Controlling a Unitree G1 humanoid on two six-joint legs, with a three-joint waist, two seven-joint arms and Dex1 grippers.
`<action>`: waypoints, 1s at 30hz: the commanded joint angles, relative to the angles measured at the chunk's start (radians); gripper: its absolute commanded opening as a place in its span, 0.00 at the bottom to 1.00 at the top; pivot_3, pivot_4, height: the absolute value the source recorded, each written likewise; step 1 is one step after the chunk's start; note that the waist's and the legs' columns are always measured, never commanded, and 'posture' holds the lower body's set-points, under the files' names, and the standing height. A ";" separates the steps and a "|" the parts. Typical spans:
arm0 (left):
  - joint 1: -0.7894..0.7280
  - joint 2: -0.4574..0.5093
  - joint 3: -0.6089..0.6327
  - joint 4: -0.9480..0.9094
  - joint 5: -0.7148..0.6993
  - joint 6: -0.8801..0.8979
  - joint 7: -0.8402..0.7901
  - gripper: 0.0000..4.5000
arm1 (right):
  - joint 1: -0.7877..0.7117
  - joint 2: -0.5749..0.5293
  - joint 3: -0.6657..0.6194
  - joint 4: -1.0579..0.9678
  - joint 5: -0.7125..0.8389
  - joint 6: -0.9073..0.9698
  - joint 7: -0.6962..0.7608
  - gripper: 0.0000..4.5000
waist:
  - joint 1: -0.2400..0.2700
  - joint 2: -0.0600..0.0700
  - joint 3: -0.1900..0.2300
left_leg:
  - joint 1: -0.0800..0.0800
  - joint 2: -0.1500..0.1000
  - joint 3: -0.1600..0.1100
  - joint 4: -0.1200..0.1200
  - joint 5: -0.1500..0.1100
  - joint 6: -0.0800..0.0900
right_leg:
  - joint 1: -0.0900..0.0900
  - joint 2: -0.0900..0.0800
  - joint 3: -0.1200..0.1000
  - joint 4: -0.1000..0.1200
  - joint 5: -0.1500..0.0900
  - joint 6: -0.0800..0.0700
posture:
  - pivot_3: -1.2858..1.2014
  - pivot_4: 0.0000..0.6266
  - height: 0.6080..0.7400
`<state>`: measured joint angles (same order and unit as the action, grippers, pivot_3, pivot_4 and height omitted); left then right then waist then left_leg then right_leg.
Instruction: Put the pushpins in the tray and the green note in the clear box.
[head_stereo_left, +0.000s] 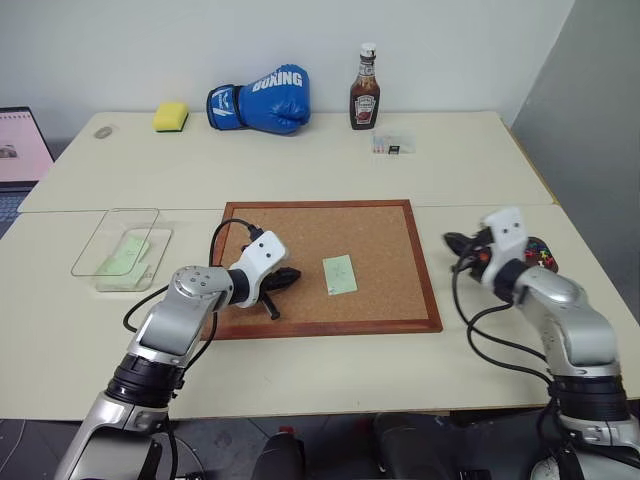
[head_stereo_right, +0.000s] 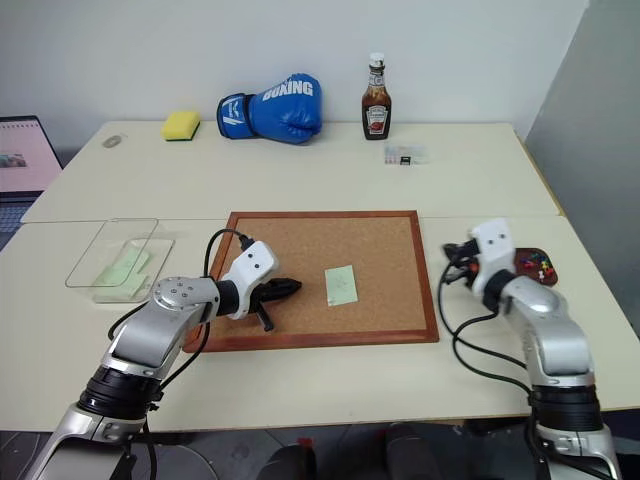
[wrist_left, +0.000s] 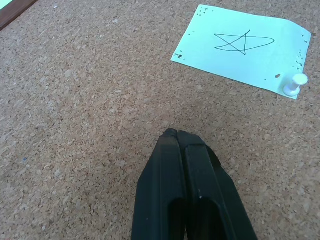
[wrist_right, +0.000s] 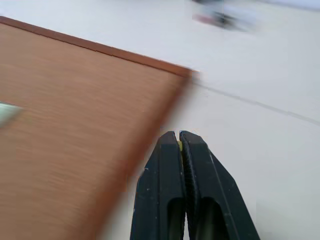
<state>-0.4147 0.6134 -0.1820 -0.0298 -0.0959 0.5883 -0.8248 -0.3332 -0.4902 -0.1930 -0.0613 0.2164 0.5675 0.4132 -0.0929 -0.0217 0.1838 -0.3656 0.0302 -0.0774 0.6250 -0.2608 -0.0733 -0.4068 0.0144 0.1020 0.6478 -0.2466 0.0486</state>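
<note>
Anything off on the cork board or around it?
Minor only: the green note on the cork board sits slightly askew. A single white pushpin holds it at one corner, and its edges are peppered with pinholes. Nothing else looks spilled or damaged.

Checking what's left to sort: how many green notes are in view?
2: one green note pinned on the cork board, another already in the clear box.

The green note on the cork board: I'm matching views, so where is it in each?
Left eye: green note right of centre on the cork board.
Right eye: same spot.
Left wrist: star-marked sheet, white pushpin at its corner.
Right wrist: blurred pale sliver, probably it.
Shared landmark: cork board.
</note>
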 joint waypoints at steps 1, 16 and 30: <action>0.053 0.017 -0.059 0.074 0.024 0.049 -0.027 0.00 | -0.039 -0.023 -0.130 0.115 -0.025 -0.023 -0.136 0.01 | 0.000 0.000 0.000 | 0.000 0.000 0.000 0.000 0.000 0.000 | 0.000 0.000 0.000 0.000 0.000 0.000 | 0.52 0.24 1.00; 0.049 0.028 -0.061 0.074 0.027 0.047 -0.039 0.00 | -0.069 -0.012 -0.195 0.250 0.033 0.044 -0.187 0.01 | -0.003 0.003 -0.002 | 0.001 0.000 0.001 0.000 0.000 0.000 | 0.001 0.000 0.001 0.000 0.000 0.000 | 0.52 0.24 1.00; 0.039 0.021 -0.064 0.090 0.033 0.036 -0.031 0.00 | -0.048 -0.053 -0.139 0.184 -0.017 -0.095 -0.157 0.35 | -0.003 0.003 -0.002 | 0.001 0.000 0.001 0.000 0.000 0.000 | 0.001 0.000 0.001 0.000 0.000 0.000 | 0.52 0.24 1.00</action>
<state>-0.4243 0.6218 -0.1899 -0.0183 -0.0948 0.5869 -0.8424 -0.3751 -0.5101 -0.3442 0.1951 0.2251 0.5616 0.2404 -0.0961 -0.0186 0.1815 -0.3649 0.0298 -0.0767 0.6253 -0.2609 -0.0731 -0.4054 0.0145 0.1029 0.6477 -0.2464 0.0489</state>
